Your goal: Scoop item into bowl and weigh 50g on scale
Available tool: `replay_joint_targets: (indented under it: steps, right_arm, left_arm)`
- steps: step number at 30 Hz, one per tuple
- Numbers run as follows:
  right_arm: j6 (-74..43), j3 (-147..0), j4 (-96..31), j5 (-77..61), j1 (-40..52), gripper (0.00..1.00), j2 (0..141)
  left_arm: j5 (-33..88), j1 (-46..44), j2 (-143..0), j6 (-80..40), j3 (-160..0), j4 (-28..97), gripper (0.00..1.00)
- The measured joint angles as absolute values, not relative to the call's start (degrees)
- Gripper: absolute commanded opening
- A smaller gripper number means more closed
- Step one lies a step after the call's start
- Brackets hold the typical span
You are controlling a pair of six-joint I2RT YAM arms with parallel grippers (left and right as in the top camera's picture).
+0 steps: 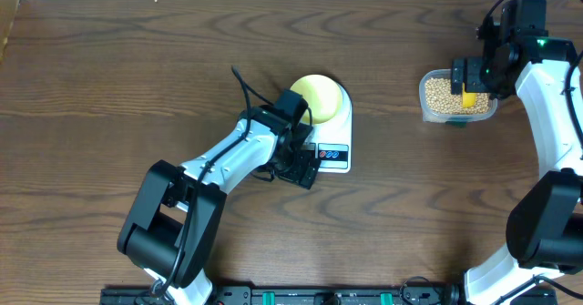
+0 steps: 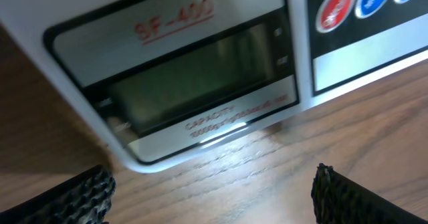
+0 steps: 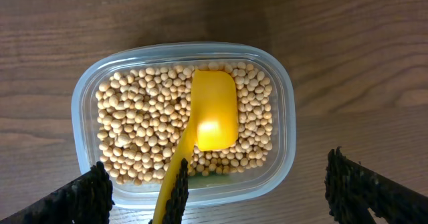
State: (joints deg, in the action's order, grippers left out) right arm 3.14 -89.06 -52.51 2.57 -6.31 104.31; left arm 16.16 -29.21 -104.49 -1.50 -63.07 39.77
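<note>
Our right tool (image 3: 224, 194) hangs wide open above the clear tub (image 3: 284, 110), holding nothing. The beans (image 3: 140, 124) fill that tub, which sits at the right of the desk (image 1: 137, 68), well apart from the scale (image 1: 342, 127). A yellow scoop (image 3: 214, 110) lies on the beans with no beans in its cup. Its handle (image 3: 172, 184) runs back toward the tool and lies nearer one of the fingers (image 3: 87, 197) than the other.

We judge the step in hand to be the left tool's work at the scale. To take up the scoop well, we would first shift the right tool sideways until the handle sits centred in the gap. Then we would come down only far enough to grip the handle above the tub's rim, so the fingers neither press the plastic wall nor plough into the beans. A grip well back should leave the cup free to dig.

Our left tool (image 2: 214, 194) is also wide and empty, low over the desk at the scale's front edge, facing the display (image 2: 194, 83), where we read no digits. The pale bowl (image 1: 321, 96) sits on the scale's platform, and we see no beans in it.
</note>
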Motion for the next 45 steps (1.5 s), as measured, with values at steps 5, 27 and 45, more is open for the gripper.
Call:
replay_joint_targets:
  steps: [5, 27, 45]
  right_arm:
    - [3.1, -89.1, -52.5, 2.6, -6.3, 0.99, 104.3]
    - [3.1, -89.1, -52.5, 2.6, -6.3, 0.99, 104.3]
    - [3.2, -89.1, -52.5, 2.6, -6.3, 0.99, 104.3]
  left_arm:
    - [16.0, -30.6, -104.5, -4.7, -63.2, 36.8, 0.96]
    - [8.6, -37.1, -103.4, 8.4, -63.0, 44.1, 0.98]
    - [3.5, -29.1, -102.0, 34.4, -57.1, 35.6, 0.99]
